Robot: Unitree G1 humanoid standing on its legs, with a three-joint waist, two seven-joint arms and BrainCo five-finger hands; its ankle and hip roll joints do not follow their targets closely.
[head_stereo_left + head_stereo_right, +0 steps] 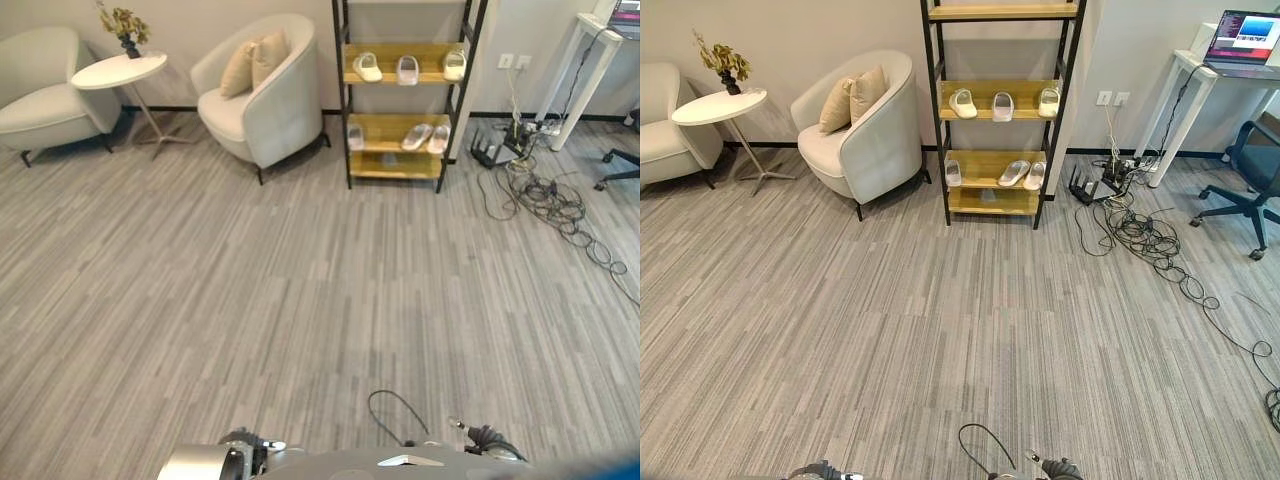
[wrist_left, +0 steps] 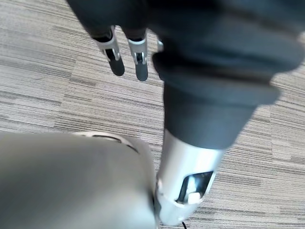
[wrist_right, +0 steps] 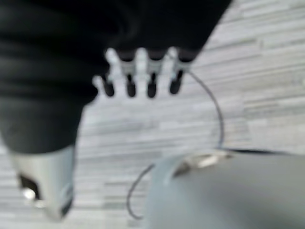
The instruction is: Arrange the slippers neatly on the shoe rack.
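1. We stand well back from the shoe rack [image 1: 1000, 110], which is against the far wall beside an armchair [image 1: 860, 135].
2. Middle shelf [image 1: 1002, 112]: we count three pale slippers [image 1: 1002, 104], spaced apart in a row.
3. Lower shelf [image 1: 992, 166]: one slipper [image 1: 953, 172] at the left end, and a pair [image 1: 1024, 174] touching and angled at the right.
4. Left robot hand [image 2: 126, 52]: fingers straight, grasping nothing, over bare floor.
5. Right robot hand [image 3: 140, 76]: fingers relaxed, empty.
6. Our judgement: all slippers are shelved; only straightening the lower row seems left.
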